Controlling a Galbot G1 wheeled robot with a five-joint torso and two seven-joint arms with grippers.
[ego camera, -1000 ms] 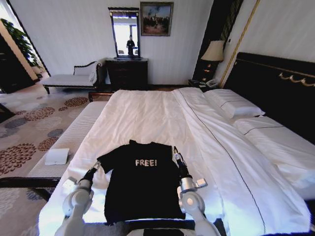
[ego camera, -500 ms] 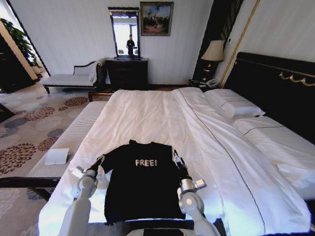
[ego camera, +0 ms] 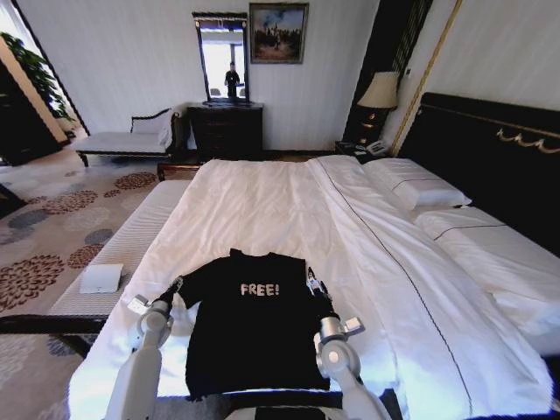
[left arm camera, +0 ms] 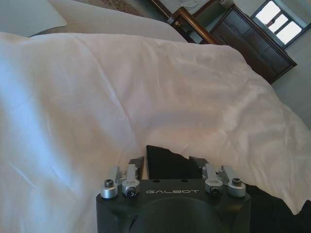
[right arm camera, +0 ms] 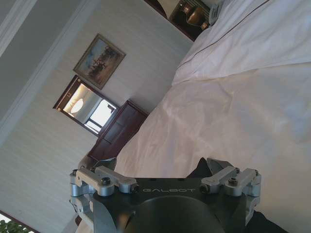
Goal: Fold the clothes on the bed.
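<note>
A black T-shirt [ego camera: 254, 328] printed "FREE!" lies flat, collar away from me, on the near end of the bed [ego camera: 262, 201] with white sheets. My left gripper [ego camera: 176, 284] is at the shirt's left sleeve. In the left wrist view that gripper [left arm camera: 166, 161] is open, its fingers either side of the black sleeve tip [left arm camera: 170, 171]. My right gripper [ego camera: 312, 278] is at the right sleeve and shoulder. The right wrist view shows it [right arm camera: 155, 165] open too, with black cloth [right arm camera: 199, 171] by one finger.
White pillows [ego camera: 416, 188] lie against the dark headboard [ego camera: 490, 149] on the right. A padded bench [ego camera: 131, 236] runs along the bed's left side with a white folded item [ego camera: 101, 278] on it. A dresser [ego camera: 226, 129] and chaise [ego camera: 122, 140] stand by the far wall.
My left arm has reached forward and inward to the shirt's left sleeve. The right gripper has moved down slightly at the right sleeve. The shirt lies as before.
</note>
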